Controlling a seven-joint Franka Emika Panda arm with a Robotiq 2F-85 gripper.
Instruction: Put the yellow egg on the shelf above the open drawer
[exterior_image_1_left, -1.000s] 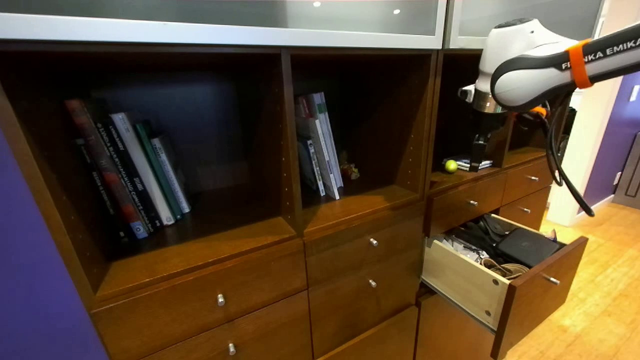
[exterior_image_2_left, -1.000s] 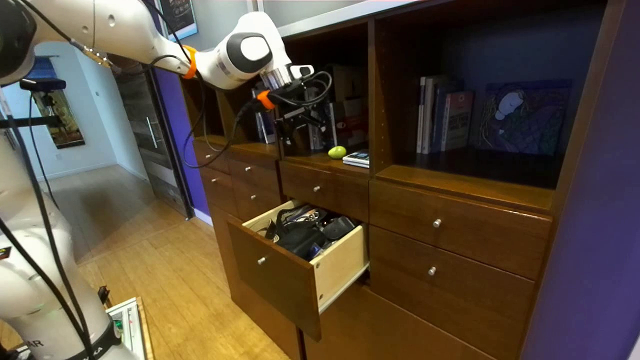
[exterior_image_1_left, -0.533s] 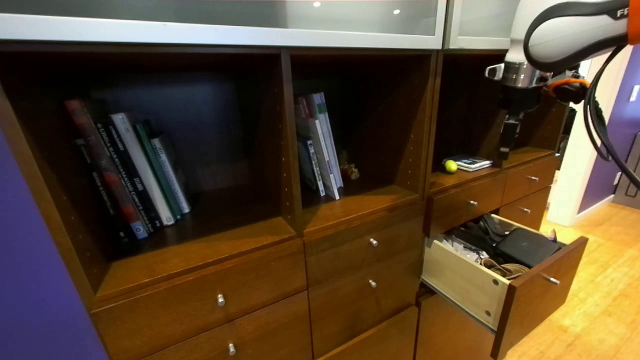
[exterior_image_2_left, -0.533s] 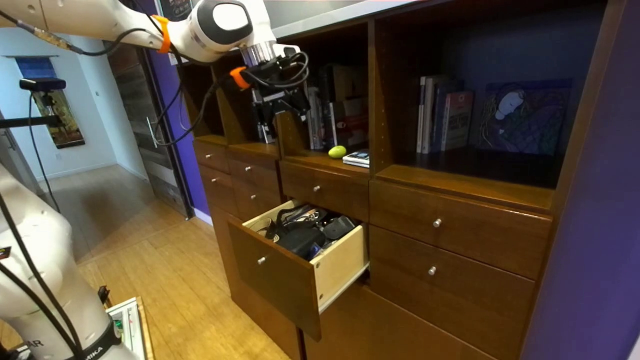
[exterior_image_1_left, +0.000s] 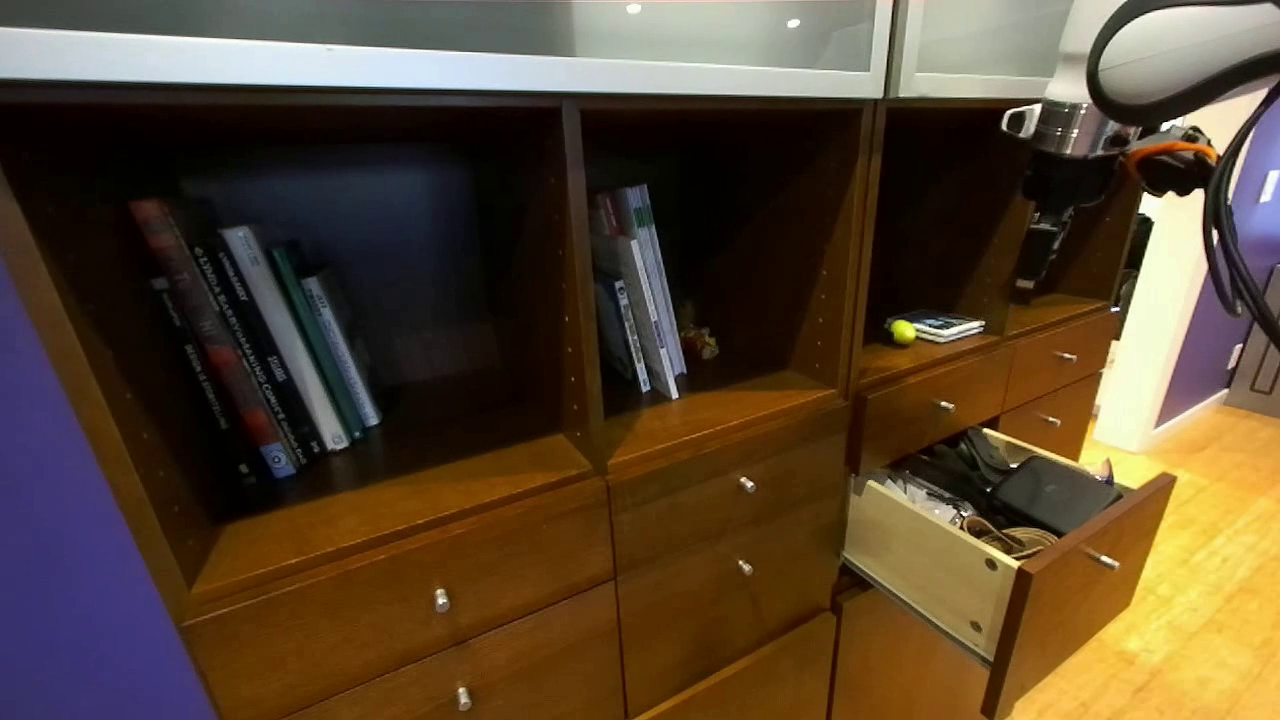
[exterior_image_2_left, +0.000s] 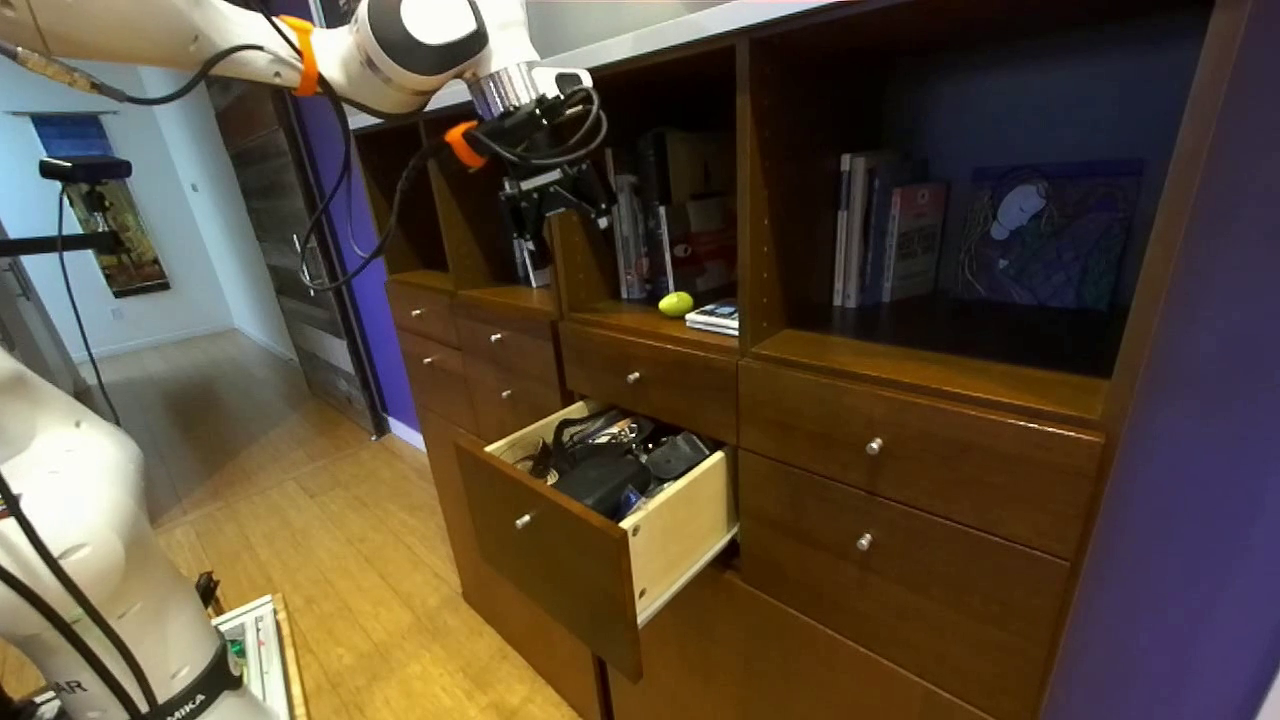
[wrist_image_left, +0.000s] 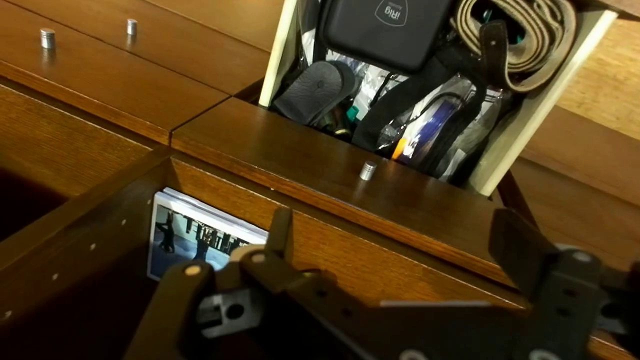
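The small yellow-green egg (exterior_image_1_left: 903, 332) rests on the reddish-brown shelf floor (exterior_image_1_left: 880, 362). In an exterior view the egg (exterior_image_2_left: 676, 304) lies beside thin flat books on the shelf (exterior_image_2_left: 620, 317). My gripper (exterior_image_2_left: 572, 248) is open and empty, above and apart from the egg; it also shows in an exterior view (exterior_image_1_left: 1028, 288). In the wrist view the open fingers (wrist_image_left: 392, 220) stand wide apart over the shelf board (wrist_image_left: 340, 245); the egg is mostly or wholly hidden there. The open drawer (exterior_image_1_left: 1085, 590) is pulled out below the shelf, also seen in an exterior view (exterior_image_2_left: 550, 560).
Thin flat books (wrist_image_left: 187, 230) lie on the shelf near its side wall. Black cases, straps and a belt fill the drawer. Upright books (exterior_image_2_left: 690, 235) stand deeper in the same cubby. Vertical dividers (exterior_image_2_left: 757, 190) separate the cubbies. A closed drawer front (exterior_image_2_left: 650, 372) lies between shelf and open drawer.
My gripper has risen and drawn away from the egg, rightward in an exterior view and leftward in another. The egg has stayed at nearly the same spot on the shelf.
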